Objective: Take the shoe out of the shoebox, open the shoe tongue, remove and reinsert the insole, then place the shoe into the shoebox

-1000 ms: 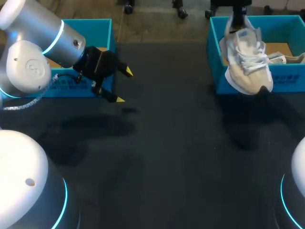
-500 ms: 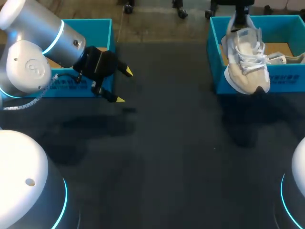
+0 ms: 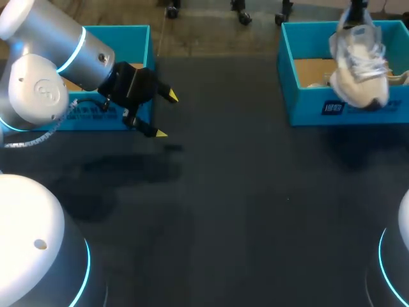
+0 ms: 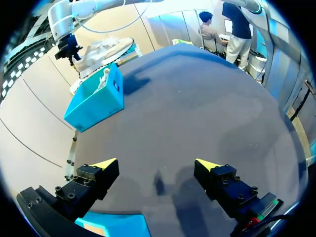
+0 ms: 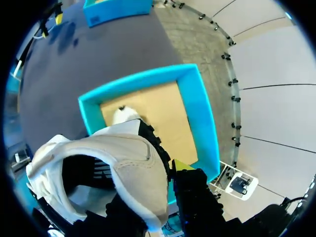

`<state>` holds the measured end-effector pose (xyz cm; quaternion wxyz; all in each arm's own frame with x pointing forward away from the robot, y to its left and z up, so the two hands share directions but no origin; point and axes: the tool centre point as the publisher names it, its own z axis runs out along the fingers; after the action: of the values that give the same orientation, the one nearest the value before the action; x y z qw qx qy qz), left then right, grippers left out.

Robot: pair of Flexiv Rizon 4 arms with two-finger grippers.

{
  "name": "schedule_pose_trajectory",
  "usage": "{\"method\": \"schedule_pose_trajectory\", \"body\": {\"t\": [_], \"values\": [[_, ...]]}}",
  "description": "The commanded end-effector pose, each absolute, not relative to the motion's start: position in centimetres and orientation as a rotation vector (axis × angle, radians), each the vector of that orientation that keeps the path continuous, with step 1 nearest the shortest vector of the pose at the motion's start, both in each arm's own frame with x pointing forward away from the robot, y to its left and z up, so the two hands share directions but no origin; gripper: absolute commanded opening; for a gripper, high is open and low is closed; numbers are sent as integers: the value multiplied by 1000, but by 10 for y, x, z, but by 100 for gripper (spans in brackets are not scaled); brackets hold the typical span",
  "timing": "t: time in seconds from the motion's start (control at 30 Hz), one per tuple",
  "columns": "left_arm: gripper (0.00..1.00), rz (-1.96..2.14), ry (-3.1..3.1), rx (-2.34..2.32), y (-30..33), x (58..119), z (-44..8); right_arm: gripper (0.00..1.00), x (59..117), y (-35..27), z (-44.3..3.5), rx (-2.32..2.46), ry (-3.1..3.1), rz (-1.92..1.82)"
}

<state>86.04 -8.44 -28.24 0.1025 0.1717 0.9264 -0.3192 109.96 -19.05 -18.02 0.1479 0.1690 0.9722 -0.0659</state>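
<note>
cream shoe (image 3: 359, 70) hangs clamped in our right gripper (image 5: 163, 177) over the shoebox (image 3: 307, 109) at the table's (image 3: 243, 211) far right corner. our left gripper (image 3: 166, 115) gapes empty.

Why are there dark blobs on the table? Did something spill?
Nothing spilled, they are shadows. Head view: a soft one lies on the table below the left gripper, and another below the shoe held over the shoebox. Left wrist view: a small dark one sits on the table between the open fingers, and one lies beside the shoebox.
</note>
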Motion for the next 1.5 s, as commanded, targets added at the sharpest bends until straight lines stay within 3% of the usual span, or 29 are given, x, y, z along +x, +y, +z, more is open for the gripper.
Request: {"method": "schedule_pose_trajectory", "body": {"t": [0.03,0.43,1.1,1.5], "values": [[100,-940,2733,507,-84,860,-282,0,1128,-216,-177,509,2842,-214],[100,-940,2733,507,-84,860,-282,0,1151,-264,-167,671,2839,-250],[100,-940,2733,507,-84,860,-282,0,1119,-276,-164,1884,2129,-126],[100,-940,2733,507,-84,860,-282,0,1098,-286,-160,2212,1834,-41]]}}
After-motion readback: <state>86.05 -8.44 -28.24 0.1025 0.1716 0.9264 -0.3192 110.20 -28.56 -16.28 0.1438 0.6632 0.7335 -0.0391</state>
